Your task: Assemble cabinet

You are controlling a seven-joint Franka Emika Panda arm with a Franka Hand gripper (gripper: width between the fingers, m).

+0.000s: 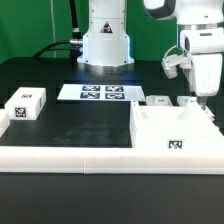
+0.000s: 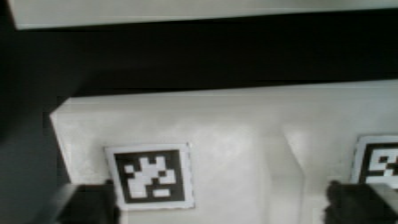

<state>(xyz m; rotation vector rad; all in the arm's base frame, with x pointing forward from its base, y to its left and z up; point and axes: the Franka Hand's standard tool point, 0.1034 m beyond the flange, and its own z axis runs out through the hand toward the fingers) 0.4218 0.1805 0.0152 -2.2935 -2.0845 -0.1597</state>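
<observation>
The cabinet [image 1: 158, 138] is a white open-topped box with a tag on its front wall, at the exterior view's right near the front. Two small white tagged parts [image 1: 158, 100] lie just behind it. My gripper [image 1: 203, 99] hangs low over the cabinet's far right corner, beside the right one of these parts [image 1: 186, 101]. In the wrist view the gripper [image 2: 226, 206] is open, with its dark fingertips [image 2: 89, 205] far apart on either side of a white tagged part [image 2: 214, 130]. They do not press on it. A second tag [image 2: 377, 160] shows at the edge.
A small white block with several tags sits at the exterior view's left. The marker board [image 1: 100, 92] lies in front of the robot base [image 1: 105, 40]. A long white ledge [image 1: 70, 155] runs along the table's front edge.
</observation>
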